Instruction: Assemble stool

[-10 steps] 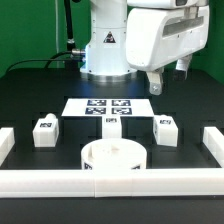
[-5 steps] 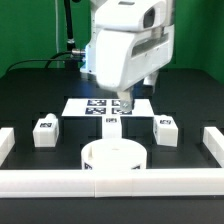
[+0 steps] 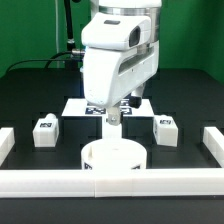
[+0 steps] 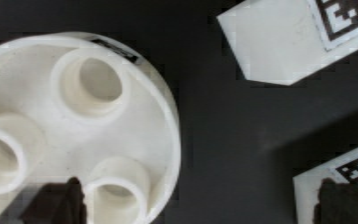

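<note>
From the exterior view: arm centred over the table, gripper (image 3: 113,117) low, just behind the far rim of the seat (image 3: 113,157). The seat lies flat near the front border bar (image 3: 110,183), sockets up. One leg (image 3: 45,131) stands toward the exterior view's left and another leg (image 3: 166,129) toward its right, both well apart from the seat. The marker board (image 3: 78,106) shows behind the arm. Whatever sits directly behind the fingers is hidden. The fingers read as one narrow stub, so I cannot tell whether they are spread or closed, and nothing is visibly held. On the wrist view: the seat (image 4: 60,120) fills half the picture with three round sockets plain. A dark fingertip (image 4: 55,200) overlaps the rim by one socket, though contact is unclear. Two tagged leg blocks are near, one (image 4: 297,42) just beside the seat and one (image 4: 345,175) at the corner. Judgement: early stage, no leg fitted, and the step in hand looks like an approach to the seat's rim. The next move calls for fingers straddling the rim wall and a square descent, keeping off the nearby leg.
</note>
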`<state>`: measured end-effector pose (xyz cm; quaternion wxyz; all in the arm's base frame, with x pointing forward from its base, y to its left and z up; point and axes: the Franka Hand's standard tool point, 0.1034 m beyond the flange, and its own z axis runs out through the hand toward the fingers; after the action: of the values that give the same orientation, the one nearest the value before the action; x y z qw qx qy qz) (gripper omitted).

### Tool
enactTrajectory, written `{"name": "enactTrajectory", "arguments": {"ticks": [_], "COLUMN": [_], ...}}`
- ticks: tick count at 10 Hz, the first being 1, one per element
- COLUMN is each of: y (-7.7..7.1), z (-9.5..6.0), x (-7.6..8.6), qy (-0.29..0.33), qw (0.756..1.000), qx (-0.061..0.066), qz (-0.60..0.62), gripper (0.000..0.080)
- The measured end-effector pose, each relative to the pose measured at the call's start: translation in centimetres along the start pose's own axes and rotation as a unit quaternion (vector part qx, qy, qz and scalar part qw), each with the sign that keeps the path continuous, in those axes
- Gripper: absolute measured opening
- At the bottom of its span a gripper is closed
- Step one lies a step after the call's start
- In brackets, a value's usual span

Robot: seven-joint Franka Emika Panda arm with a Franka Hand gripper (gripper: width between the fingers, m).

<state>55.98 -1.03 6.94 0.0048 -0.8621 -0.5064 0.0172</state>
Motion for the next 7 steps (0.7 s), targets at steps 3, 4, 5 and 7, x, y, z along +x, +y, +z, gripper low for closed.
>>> {"name": "enactTrajectory", "arguments": {"ticks": [3,4,5,7], "y": [0.3,0.5,0.4,0.2], "z": [3.2,3.6,4.2,4.9], "x": [0.5,0.6,0.6,0.3], "qy": [0.003,0.005,0.006,0.004], "qw": [1.000,1.000,1.000,1.000], "qx": [0.004,0.001,0.001,0.006], "qz": [0.000,0.000,0.000,0.001], "gripper": [0.0650,0.0650,0.0650,0.0650]}}
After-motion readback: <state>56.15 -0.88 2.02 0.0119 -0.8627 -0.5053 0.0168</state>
